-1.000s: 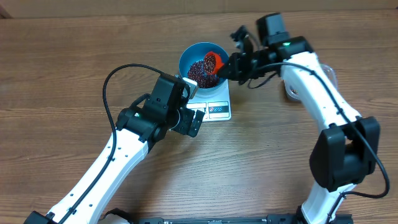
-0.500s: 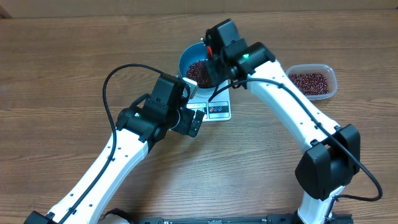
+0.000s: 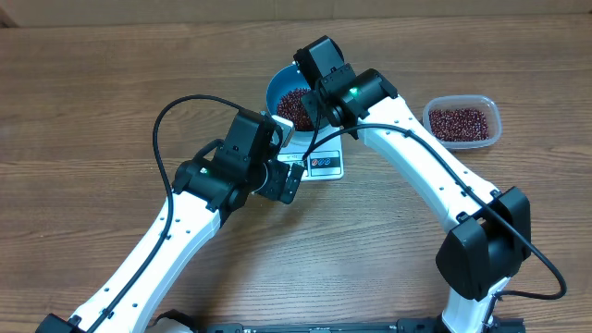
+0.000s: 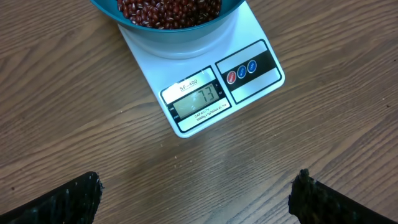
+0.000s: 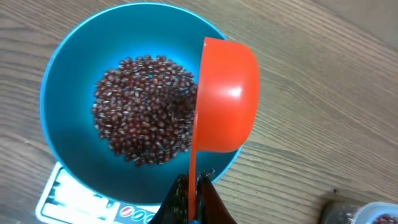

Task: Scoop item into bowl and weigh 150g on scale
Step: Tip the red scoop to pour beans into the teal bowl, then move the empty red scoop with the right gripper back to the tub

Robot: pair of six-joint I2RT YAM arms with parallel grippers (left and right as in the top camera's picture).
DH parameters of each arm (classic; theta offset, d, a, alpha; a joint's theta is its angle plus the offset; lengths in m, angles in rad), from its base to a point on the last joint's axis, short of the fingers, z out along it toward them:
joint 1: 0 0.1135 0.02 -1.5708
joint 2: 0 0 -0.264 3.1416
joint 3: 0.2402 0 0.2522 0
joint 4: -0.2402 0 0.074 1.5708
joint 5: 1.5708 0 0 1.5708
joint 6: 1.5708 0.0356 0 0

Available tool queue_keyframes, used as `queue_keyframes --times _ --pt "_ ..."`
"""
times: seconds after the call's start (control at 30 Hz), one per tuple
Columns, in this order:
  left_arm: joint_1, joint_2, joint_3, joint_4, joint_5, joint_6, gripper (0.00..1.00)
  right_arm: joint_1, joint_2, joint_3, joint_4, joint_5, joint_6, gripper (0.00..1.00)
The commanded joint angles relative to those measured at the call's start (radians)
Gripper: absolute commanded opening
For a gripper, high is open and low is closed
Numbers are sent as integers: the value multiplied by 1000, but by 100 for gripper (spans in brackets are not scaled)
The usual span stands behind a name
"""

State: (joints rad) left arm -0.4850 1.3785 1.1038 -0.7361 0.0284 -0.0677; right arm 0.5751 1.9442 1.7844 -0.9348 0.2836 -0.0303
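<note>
Scale (image 4: pixel 198 102) rests on brown wood-grain table (image 3: pixel 92 92).

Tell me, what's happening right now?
Left gripper open, near scale. Right gripper shut on scoop, tipped over bowl. Beans in bowl; scale reads 73. Nothing blocking.

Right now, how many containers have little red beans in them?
2. The round bright blue plastic bowl sits on the flat white scale; the clear rectangular plastic tub stands apart on the wooden table. The orange scoop's inside is hidden.
</note>
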Motion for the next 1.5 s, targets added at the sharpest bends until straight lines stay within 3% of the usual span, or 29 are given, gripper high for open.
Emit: queue_keyframes --times 0.0,0.4,0.67,0.87,1.03,1.47 --pt "-7 2 -3 1 -3 23 99 -22 -43 31 2 -100 -5 4" --pt "-7 2 -3 1 -3 23 99 -233 -152 31 -10 -558 -4 4" --pt "-7 2 -3 1 -3 23 100 -476 -224 31 -85 -825 -5 4" --pt "-7 2 -3 1 -3 23 100 -650 -247 31 -204 -790 -32 4" --pt "-7 2 -3 1 -3 23 99 -750 -247 15 -286 -603 -31 4" --pt "-7 2 -3 1 -3 23 100 -767 -164 -68 -325 -265 -31 4"
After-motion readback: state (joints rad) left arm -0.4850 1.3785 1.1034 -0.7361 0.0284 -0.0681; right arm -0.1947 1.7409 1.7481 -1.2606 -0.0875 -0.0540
